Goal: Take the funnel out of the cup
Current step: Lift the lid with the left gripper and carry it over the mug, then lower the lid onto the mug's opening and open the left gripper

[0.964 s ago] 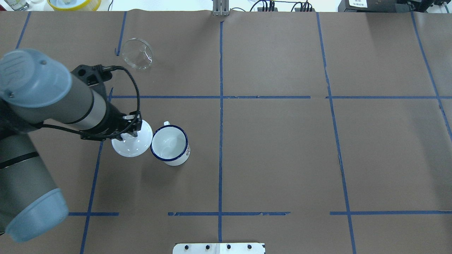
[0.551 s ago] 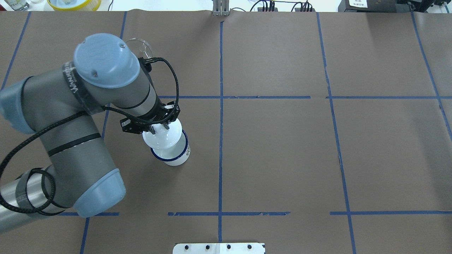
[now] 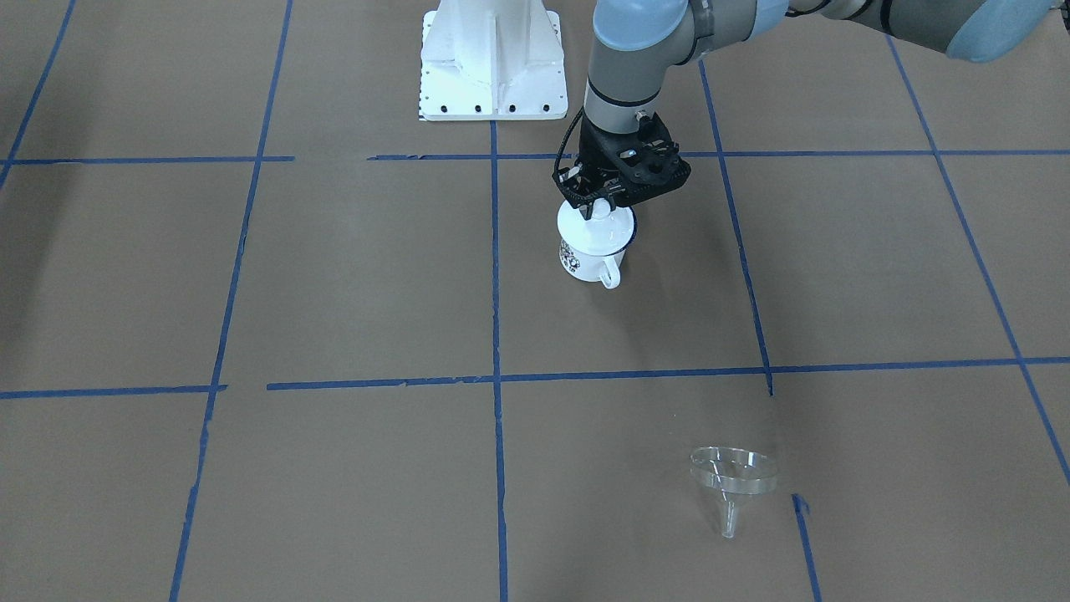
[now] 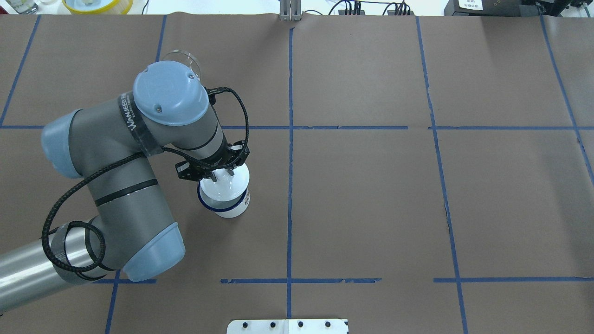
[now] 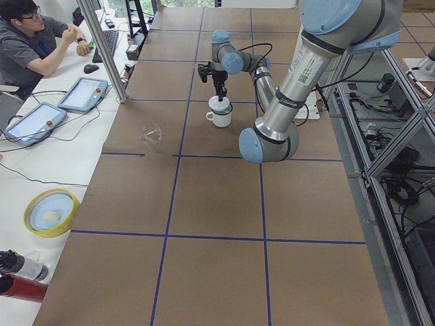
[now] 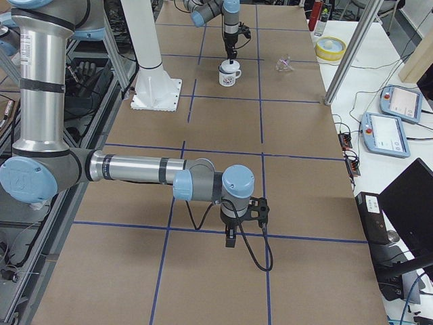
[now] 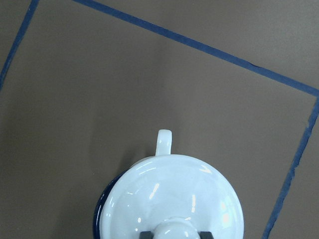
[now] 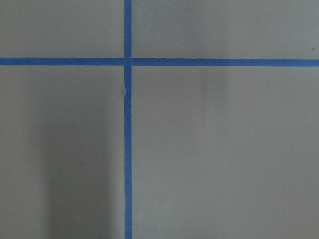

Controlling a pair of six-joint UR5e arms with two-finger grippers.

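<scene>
Funnel (image 3: pixel 733 477) lies far left, well apart from cup (image 3: pixel 581 256). Left gripper (image 3: pixel 598 206) pinches lid (image 3: pixel 595 230) by knob (image 7: pixel 172 230); seating unclear. An off-centre release could skew lid, tip cup.

I see the table (image 4: pixel 371 208) covered in brown paper and marked into squares by blue tape (image 4: pixel 289 185). The cup (image 3: pixel 585 259) stands upright on it, not far from the robot's white pedestal (image 3: pixel 491 58). The funnel (image 3: pixel 731 477) lies tipped on the paper, well apart from the cup and just beside a short tape stub.
</scene>
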